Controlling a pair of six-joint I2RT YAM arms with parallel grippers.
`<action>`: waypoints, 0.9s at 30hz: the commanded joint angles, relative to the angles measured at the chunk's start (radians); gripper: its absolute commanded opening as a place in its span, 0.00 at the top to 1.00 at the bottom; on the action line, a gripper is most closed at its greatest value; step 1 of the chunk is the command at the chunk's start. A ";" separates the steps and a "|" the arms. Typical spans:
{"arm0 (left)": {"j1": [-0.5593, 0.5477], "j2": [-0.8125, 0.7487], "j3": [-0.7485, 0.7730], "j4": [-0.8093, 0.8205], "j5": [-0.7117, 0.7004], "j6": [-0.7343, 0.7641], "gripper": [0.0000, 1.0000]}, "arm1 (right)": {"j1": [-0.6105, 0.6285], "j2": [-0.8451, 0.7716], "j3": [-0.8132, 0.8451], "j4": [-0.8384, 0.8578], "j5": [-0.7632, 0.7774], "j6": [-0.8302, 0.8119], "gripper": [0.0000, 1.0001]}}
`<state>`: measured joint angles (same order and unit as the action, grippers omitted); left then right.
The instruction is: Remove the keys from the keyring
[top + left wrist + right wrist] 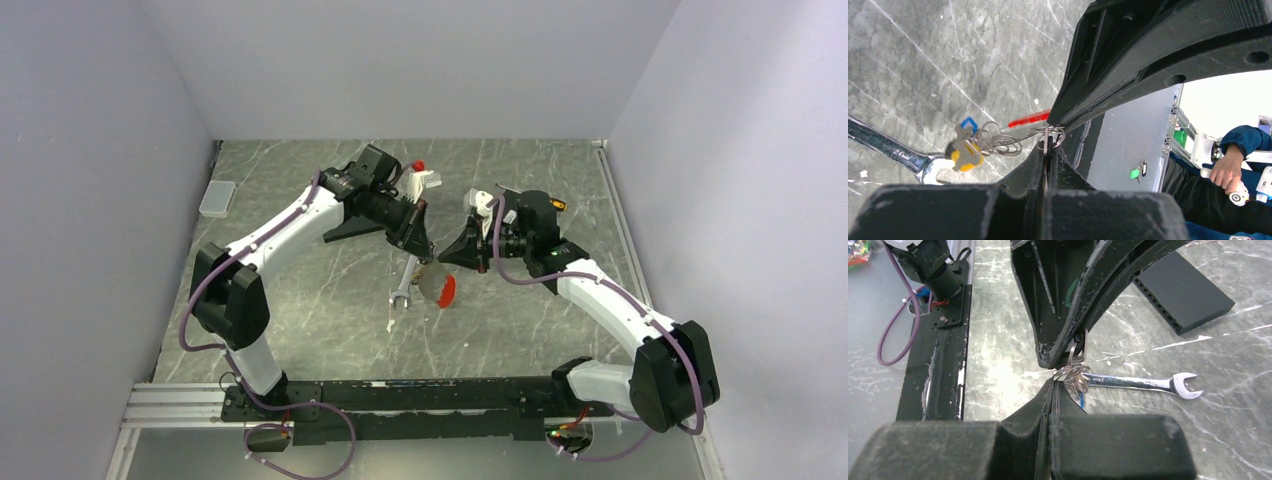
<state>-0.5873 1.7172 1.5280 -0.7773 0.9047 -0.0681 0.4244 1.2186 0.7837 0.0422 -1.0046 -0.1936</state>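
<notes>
Metal keyring (1050,135) is being pinched by the closed left gripper (1048,152) and the closed right gripper (1054,385); the thin wire is risking slipping, dropping the keys (965,151).

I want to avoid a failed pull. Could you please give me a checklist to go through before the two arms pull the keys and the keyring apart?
1. left gripper shut on the thin ring of the keyring: ok.
2. right gripper shut at the wire loops: ok. Which piece it pinches: cannot tell.
3. keys off the keyring: not ok, they hang from the loops.
4. wrench clear of the keys: ok, it lies on the table below them. A yellow-headed key overlaps its head in the left wrist view.
</notes>
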 commanded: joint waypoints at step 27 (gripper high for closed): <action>0.023 0.054 -0.038 0.087 -0.005 -0.068 1.00 | 0.059 -0.030 0.085 -0.142 0.072 -0.536 1.00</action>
<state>-0.5697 1.7645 1.4971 -0.7235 0.9077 -0.1284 0.4702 1.2015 0.8101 -0.1001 -0.9356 -0.6121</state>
